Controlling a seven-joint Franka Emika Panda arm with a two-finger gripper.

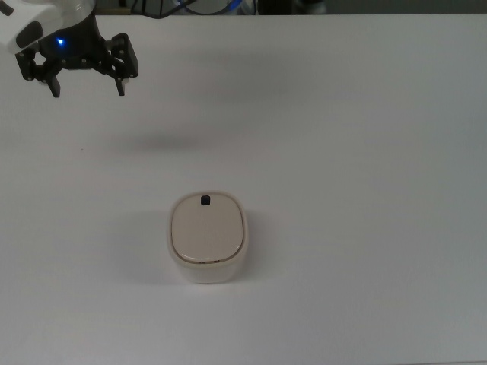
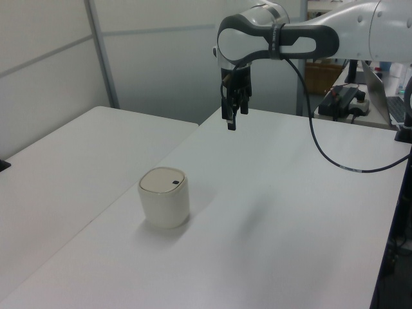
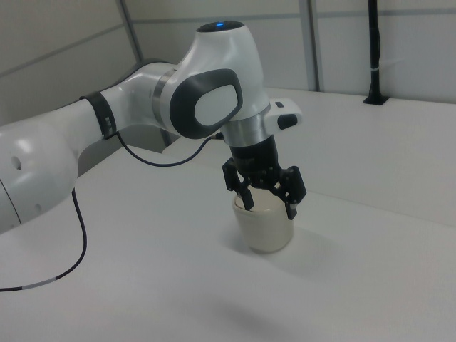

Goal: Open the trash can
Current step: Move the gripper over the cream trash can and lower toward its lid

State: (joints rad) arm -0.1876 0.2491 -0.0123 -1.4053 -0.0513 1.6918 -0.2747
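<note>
The trash can (image 1: 207,237) is a small cream bin standing upright on the white table, its lid flat and shut, with a tiny black button (image 1: 205,200) near the lid's far edge in the top view. It also shows in the left view (image 2: 164,197) and, partly behind the fingers, in the right view (image 3: 267,228). My gripper (image 1: 87,85) hangs open in the air at the top view's upper left, well away from the bin and holding nothing. It appears high above the table in the left view (image 2: 231,120) and in the right view (image 3: 269,205).
The white table (image 1: 365,190) spreads wide around the bin. A black cable (image 2: 335,154) hangs from the arm. Boxes and gear (image 2: 347,96) stand past the table's far edge in the left view. A dark post (image 3: 375,57) stands at the back in the right view.
</note>
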